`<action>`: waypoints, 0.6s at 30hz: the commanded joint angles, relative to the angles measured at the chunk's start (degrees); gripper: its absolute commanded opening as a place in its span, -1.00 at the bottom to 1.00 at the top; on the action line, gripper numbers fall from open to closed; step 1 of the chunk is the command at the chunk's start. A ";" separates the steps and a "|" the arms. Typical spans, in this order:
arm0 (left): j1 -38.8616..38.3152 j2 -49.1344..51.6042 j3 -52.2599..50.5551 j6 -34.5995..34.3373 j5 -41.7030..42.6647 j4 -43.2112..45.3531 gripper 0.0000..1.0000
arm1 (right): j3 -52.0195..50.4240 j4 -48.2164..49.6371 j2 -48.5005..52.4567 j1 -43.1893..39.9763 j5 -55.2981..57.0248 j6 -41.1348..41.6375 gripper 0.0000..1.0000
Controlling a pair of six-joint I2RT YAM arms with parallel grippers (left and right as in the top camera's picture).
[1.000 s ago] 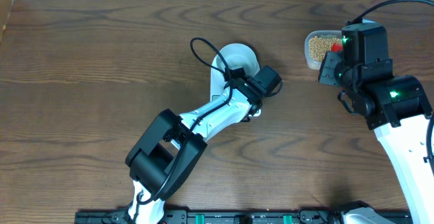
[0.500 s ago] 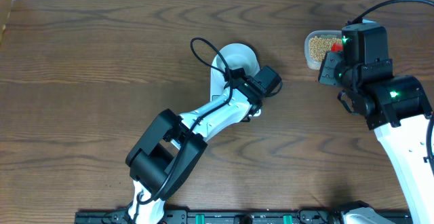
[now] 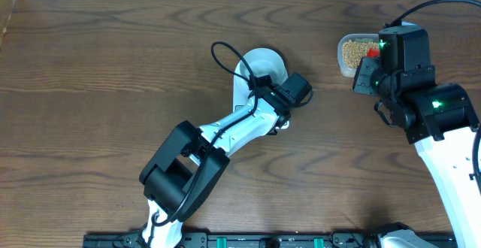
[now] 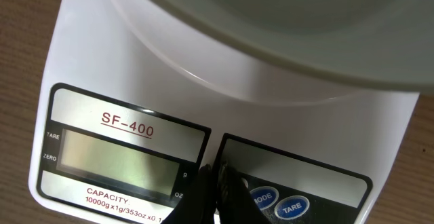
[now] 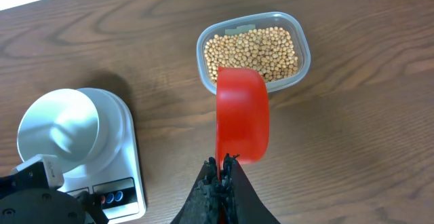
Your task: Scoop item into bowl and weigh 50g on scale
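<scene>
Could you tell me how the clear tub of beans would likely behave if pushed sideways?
The tub looks low and wide, so it would probably slide on the smooth table rather than tip. Its loose round beans would likely shift and roll.

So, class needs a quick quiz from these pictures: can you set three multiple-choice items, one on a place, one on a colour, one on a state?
1. Where does the bowl stand?
A. on the scale
B. on the bare wood beside it
C. underneath it

2. What colour is the scoop that the right pincer holds?
A. blue
B. green
C. red

3. What is the state of the scale's display?
A. it reads 50
B. it is blank
C. it is covered by the bowl

Answers:
1 A, as the right wrist view shows the bowl resting on the scale's top.
2 C, as the scoop's cup is plainly red.
3 B, as the left wrist view shows a grey screen with no digits.
</scene>
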 commanded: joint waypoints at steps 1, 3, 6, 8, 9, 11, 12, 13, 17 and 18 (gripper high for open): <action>-0.74 2.93 -0.79 -0.09 1.64 0.17 -0.85 | 1.03 -0.13 -0.20 -0.31 0.68 -0.70 -0.98; -0.72 3.21 -0.79 -0.13 1.66 0.28 -0.86 | 1.03 -0.17 -0.20 -0.31 0.68 -0.70 -0.98; -0.68 3.23 -0.79 -0.11 1.66 0.28 -0.86 | 1.03 -0.52 -0.20 -0.31 0.70 -0.70 -0.98; -0.68 3.23 -0.79 -0.13 1.68 0.26 -0.85 | 1.03 -0.70 -0.20 -0.31 0.70 -0.70 -0.98; -0.70 3.23 -0.79 -0.17 1.70 0.26 -0.86 | 1.03 -0.72 -0.20 -0.31 0.70 -0.70 -0.98; -0.70 3.23 -0.79 -0.31 1.70 0.24 -0.85 | 1.03 -0.74 -0.20 -0.31 0.70 -0.70 -0.98; -0.68 3.23 -0.79 -0.28 1.70 0.24 -0.85 | 1.03 -0.72 -0.20 -0.31 0.70 -0.70 -0.98; -0.68 3.23 -0.79 -0.28 1.68 0.22 -0.85 | 1.03 -0.72 -0.20 -0.31 0.70 -0.70 -0.98; -0.68 3.23 -0.79 -0.28 1.70 0.20 -0.86 | 1.03 -0.76 -0.20 -0.31 0.70 -0.70 -0.98; -0.68 3.23 -0.79 -0.28 1.68 0.20 -0.85 | 1.03 -0.76 -0.20 -0.31 0.70 -0.70 -0.98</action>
